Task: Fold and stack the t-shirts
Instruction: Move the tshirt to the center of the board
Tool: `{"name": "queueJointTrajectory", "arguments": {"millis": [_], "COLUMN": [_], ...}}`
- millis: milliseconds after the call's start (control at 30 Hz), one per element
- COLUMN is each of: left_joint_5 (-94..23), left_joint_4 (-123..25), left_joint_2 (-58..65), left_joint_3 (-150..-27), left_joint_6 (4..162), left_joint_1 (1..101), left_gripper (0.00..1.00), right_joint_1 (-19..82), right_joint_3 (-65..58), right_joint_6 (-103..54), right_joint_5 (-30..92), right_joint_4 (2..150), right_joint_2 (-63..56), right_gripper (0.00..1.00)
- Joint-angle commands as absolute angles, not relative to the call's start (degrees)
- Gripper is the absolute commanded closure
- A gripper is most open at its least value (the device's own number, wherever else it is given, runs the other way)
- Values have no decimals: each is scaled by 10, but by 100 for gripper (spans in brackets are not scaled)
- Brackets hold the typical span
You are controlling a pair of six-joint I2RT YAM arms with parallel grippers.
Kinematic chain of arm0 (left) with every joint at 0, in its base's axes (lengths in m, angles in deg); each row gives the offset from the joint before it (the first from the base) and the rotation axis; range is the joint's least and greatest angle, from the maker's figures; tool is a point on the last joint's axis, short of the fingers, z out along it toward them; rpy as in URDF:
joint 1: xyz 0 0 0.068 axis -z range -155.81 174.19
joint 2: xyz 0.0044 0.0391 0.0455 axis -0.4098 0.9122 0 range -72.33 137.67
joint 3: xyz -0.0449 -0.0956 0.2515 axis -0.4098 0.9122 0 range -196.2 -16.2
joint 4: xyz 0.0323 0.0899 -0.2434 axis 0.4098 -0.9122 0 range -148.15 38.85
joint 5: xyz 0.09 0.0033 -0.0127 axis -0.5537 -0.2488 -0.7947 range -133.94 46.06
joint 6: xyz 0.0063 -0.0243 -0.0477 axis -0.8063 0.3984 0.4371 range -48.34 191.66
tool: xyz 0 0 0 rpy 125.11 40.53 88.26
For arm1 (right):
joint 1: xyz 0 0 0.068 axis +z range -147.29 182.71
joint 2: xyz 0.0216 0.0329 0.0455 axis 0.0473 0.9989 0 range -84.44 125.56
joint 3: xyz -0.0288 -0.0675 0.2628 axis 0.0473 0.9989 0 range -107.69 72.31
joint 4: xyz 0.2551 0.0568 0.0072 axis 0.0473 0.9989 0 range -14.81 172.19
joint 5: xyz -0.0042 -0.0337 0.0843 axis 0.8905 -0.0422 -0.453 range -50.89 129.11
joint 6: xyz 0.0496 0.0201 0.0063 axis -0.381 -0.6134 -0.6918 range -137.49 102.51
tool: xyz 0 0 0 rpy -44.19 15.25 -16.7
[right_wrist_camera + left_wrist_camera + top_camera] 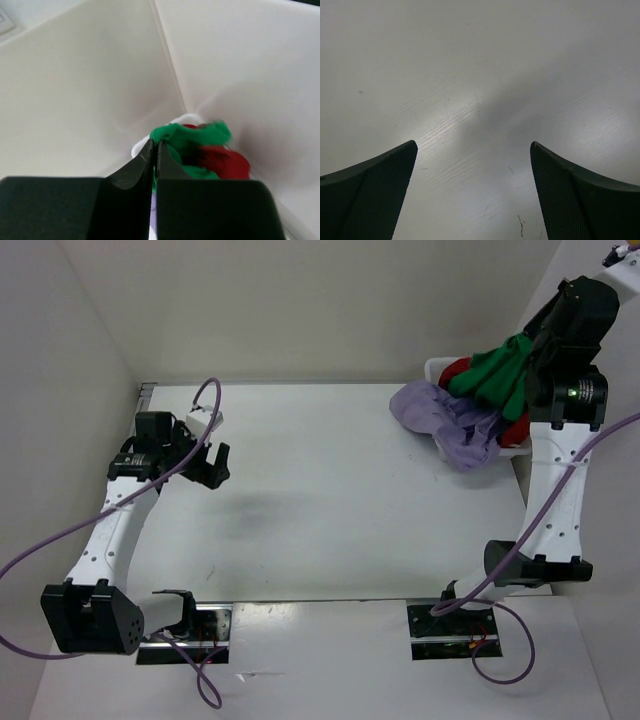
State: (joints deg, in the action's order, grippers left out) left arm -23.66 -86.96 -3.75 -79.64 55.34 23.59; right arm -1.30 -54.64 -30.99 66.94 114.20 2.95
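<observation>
Green tee (497,370), red tee (457,370), lavender tee (440,415), heaped.

Soft, even overhead light fills my top view. The white table (330,440) reads bright, with one faint grey smudge of shadow just ahead of the left gripper (208,468). On my left wrist camera that shadow runs diagonally beyond the dark fingers (375,200), next to a pale sheen that picks out the surface grain. On my right wrist camera, past the right gripper (155,146), the green t-shirt (192,135) and dark red t-shirt (225,162) look soft and smeared against the cream-lit walls (75,100).
</observation>
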Motion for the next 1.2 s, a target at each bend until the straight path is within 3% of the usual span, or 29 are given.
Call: {"name": "queueJointTrajectory", "arguments": {"millis": [0,100,233,333,467,533,733,900,967,1100,1167], "left_joint_5": [-235,-229,-229,-229,-223,-223,-234,-234,-234,-234,-234], "left_joint_4": [-867,-867,-873,-873,-862,-862,-862,-862,-862,-862,-857], "left_joint_2": [-59,-59,-59,-59,-59,-59,-70,-70,-65,-65,-65], "left_joint_3": [-807,-802,-802,-807,-812,-812,-800,-794,-808,-813,-808], "left_joint_6": [559,559,559,559,565,565,559,559,559,559,559], "left_joint_1": [233,233,233,233,233,233,233,233,233,233,233], "left_gripper": [0,0,0,0,0,0,0,0,0,0,0], "right_joint_1": [-12,-12,16,111,132,132,132,132,132,132,132], "right_joint_3": [-583,-633,-710,-780,-619,-591,-753,-807,-832,-791,-652], "right_joint_6": [-306,-306,-337,-259,-144,-153,-229,-243,-249,-163,-70], "right_joint_5": [651,664,544,638,802,776,686,515,503,650,763], "right_joint_4": [1114,1109,1091,1066,985,1009,1024,997,968,912,874], "right_joint_2": [37,48,36,36,50,62,71,27,8,2,-4], "right_gripper": [100,100,100,100,100,100,100,100,100,100,100]}}
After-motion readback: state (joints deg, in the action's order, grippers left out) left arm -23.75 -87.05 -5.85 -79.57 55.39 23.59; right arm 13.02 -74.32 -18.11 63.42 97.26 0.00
